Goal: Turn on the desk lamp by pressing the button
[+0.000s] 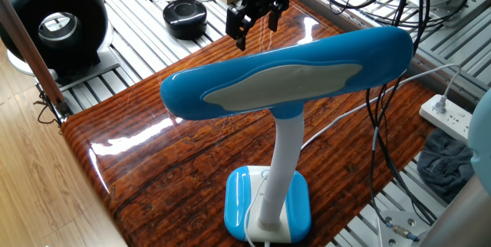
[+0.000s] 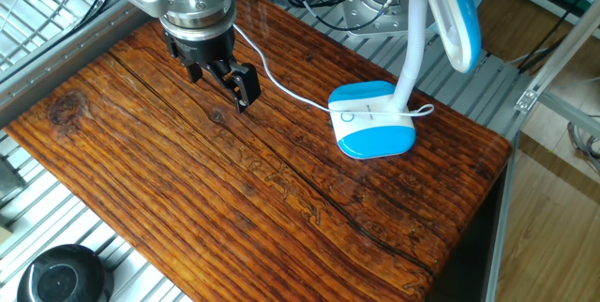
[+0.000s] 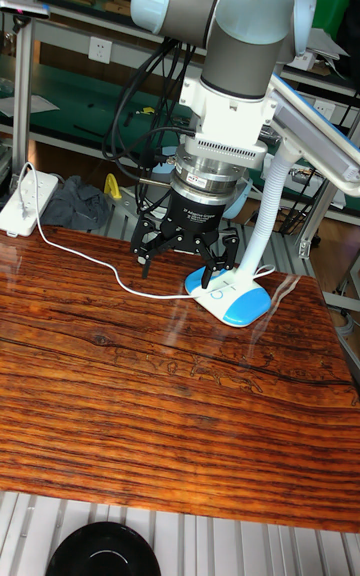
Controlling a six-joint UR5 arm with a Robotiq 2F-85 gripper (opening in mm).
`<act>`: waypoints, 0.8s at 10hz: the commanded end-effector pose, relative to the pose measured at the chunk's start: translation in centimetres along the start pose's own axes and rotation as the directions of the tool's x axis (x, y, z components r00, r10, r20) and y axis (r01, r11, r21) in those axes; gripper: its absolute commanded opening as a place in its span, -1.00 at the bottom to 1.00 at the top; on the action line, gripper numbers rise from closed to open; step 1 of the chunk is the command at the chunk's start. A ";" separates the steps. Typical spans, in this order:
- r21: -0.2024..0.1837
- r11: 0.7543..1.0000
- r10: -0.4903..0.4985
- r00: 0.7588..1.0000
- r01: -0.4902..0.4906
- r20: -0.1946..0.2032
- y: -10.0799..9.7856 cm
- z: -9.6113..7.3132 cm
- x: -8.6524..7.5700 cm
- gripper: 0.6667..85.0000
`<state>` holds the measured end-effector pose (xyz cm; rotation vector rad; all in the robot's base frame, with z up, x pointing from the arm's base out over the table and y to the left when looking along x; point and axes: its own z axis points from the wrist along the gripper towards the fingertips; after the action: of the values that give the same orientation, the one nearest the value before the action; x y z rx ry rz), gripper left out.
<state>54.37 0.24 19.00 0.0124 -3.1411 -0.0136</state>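
Gripper (image 2: 220, 79) hangs wide open and empty over the table (image 2: 187, 199) at upper left; the desk lamp (image 2: 375, 128) stands apart, right of centre.

One desk lamp (image 1: 284, 74) stands on one wooden counter (image 1: 153, 163) beneath one robot arm (image 3: 225, 26), which carries a single tool (image 1: 258, 34) with two fingers (image 1: 238, 24). One white cord (image 2: 281, 91) crosses the boards. Beyond the counter's edges are one large round black fan-like device (image 1: 54, 21), one small black disc (image 1: 185, 17), one white power strip (image 1: 447, 114) and one grey cloth (image 1: 445, 163).
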 end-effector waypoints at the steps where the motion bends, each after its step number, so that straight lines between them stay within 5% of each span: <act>1: -0.018 0.995 0.099 0.995 -0.099 -0.027 0.7 0.0 0.7 -0.99; 8: -0.030 0.992 0.118 0.993 -0.119 -0.024 1.1 0.1 0.5 -0.99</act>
<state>53.81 0.83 18.84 -0.1364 -3.1161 -0.0280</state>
